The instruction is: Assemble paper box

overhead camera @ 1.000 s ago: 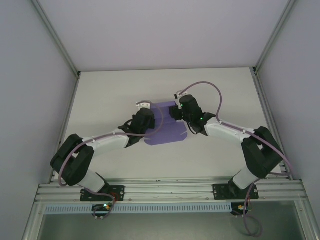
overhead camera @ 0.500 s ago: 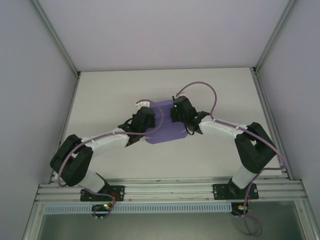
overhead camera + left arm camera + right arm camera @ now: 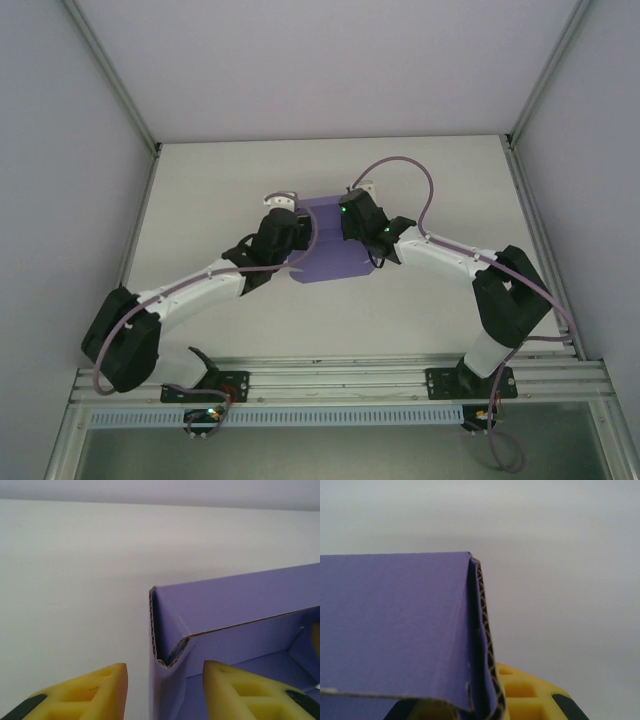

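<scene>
The paper box (image 3: 330, 255) is purple corrugated card, partly folded, lying mid-table between the two arms. In the left wrist view its left corner (image 3: 167, 645) stands upright with a folded wall. My left gripper (image 3: 165, 692) straddles that corner, open, and the yellow fingers (image 3: 97, 695) stand clear of the card on both sides. From above, my left gripper (image 3: 296, 238) is at the box's left edge. My right gripper (image 3: 350, 228) is at the box's far right side. It is shut on a doubled-over side wall (image 3: 420, 630), with one yellow finger (image 3: 530, 695) pressed against the outer face.
The white table (image 3: 220, 190) is boxed in by grey walls on the left, right and back. An aluminium rail (image 3: 340, 380) carrying both arm bases runs along the near edge. Purple cables loop above each wrist.
My left gripper has opened and let go of the box's left wall, and the left arm has risen. My right gripper has shut on the right wall and turned slightly.
</scene>
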Tool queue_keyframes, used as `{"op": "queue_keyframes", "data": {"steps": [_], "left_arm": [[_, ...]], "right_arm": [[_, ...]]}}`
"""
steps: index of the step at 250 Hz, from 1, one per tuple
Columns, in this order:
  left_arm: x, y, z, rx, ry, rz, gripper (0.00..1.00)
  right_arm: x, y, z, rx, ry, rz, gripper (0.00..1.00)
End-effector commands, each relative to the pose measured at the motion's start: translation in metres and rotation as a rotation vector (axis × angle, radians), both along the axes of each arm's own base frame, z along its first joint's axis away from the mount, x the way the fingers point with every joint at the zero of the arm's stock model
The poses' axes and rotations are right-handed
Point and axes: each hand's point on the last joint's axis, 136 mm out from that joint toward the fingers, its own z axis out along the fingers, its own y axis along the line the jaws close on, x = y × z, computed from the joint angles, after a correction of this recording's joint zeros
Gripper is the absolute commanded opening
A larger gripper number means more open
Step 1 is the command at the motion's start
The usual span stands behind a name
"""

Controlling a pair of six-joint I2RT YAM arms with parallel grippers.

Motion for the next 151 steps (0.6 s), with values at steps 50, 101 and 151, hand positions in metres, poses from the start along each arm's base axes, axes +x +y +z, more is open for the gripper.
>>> {"op": "queue_keyframes", "data": {"steps": [50,101,151], "left_arm": [[-0.012,0.005,-0.005,-0.132,0.089,-0.139,0.4],[-0.006,0.0,-0.015,-0.114,0.106,-0.166,0.33],[0.008,-0.001,-0.023,-0.076,0.113,-0.142,0.2]], "right_arm": [[0.001,0.004,0.002,0.02,0.02,-0.014,0.0],[0.002,0.009,0.003,0.036,0.033,0.002,0.0],[0.0,0.013,0.008,0.061,0.026,0.03,0.0]]}}
